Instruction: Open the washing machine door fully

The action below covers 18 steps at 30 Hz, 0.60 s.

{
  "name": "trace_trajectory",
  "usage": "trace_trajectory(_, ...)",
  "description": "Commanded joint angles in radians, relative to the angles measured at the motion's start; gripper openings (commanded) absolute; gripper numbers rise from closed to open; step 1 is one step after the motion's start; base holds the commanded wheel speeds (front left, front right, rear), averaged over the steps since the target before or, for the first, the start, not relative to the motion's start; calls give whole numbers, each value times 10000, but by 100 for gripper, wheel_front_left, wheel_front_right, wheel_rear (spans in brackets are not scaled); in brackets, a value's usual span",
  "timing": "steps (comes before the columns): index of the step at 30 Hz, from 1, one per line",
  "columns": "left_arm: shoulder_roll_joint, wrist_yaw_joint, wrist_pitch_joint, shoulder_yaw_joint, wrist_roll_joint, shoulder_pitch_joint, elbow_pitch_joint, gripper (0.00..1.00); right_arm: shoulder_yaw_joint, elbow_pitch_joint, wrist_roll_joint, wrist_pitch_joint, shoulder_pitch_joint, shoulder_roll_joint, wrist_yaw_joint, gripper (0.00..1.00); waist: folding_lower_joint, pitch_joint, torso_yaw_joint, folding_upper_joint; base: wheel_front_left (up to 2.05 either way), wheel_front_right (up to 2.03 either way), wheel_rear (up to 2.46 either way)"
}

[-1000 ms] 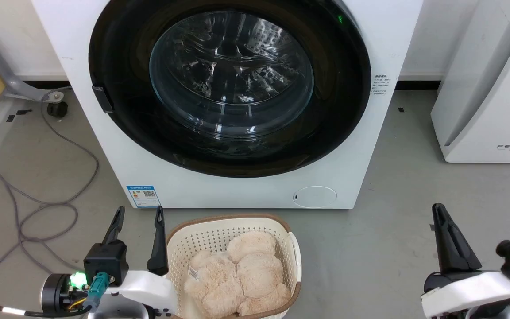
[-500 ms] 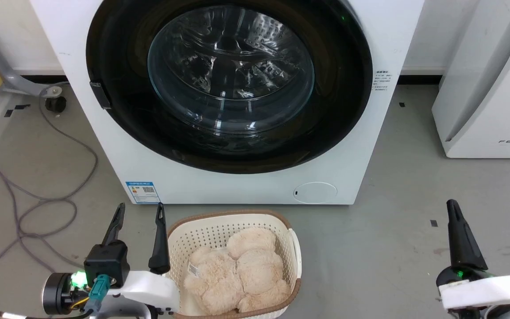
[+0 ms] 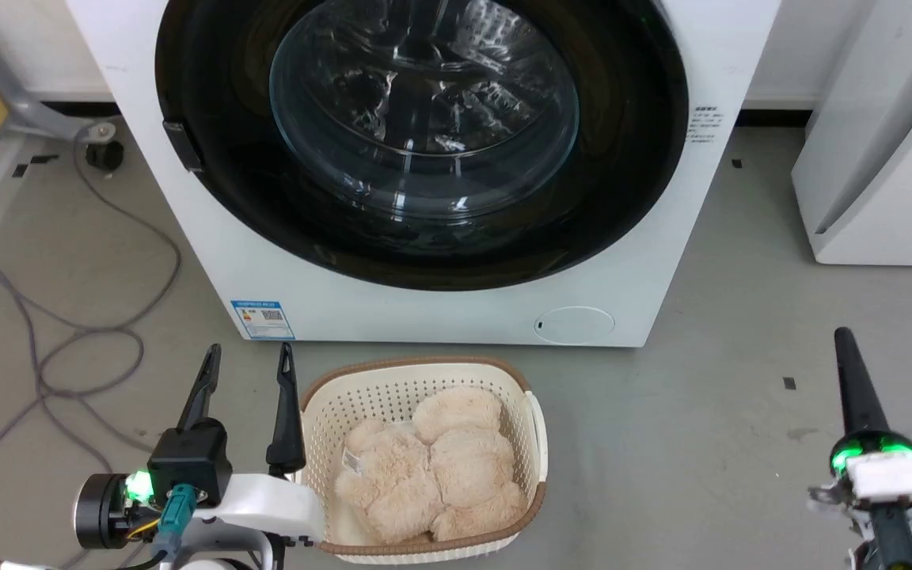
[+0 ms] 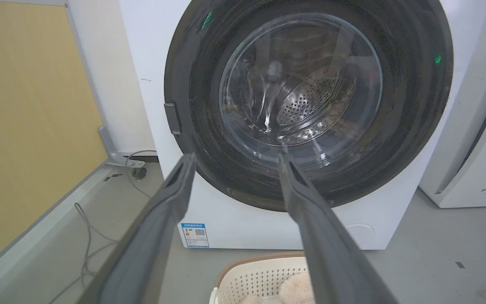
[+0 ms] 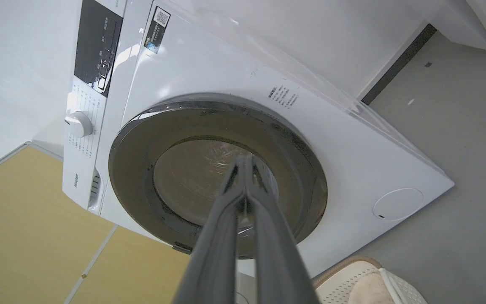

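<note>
Head view: the washing machine door (image 3: pixel 424 134) sits closed against the washing machine (image 3: pixel 424 317). The left hand (image 3: pixel 246 356) has fingers spread, the right hand (image 3: pixel 845 340) fingers pressed together, both well apart from it.

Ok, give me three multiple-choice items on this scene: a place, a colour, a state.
1. Relative to the washing machine, the basket stands: A) on top of it B) on the floor before it C) behind it.
2. The plush toy is: A) blue B) beige C) black.
3. The washing machine door is: A) wide open B) half open C) shut.
Key: 1 B, it sits on grey floor below the machine's front; 2 B, its fur is pale beige; 3 C, the black disc lies flush against the front.
</note>
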Motion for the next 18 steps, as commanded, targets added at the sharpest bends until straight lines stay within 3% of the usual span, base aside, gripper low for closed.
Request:
trace_trajectory(1,7,79,-97,-35,-58,-165,-84,100,-159,154,477,111,-298,-3,6,0,-1,85,43,0,0,0,0)
trace_trajectory(18,8,367,-453,-316,-138,-769,-243,100,-1064,2055,2792,931,-3123,-878,7,0,-1,1101,433,0,0,0,0)
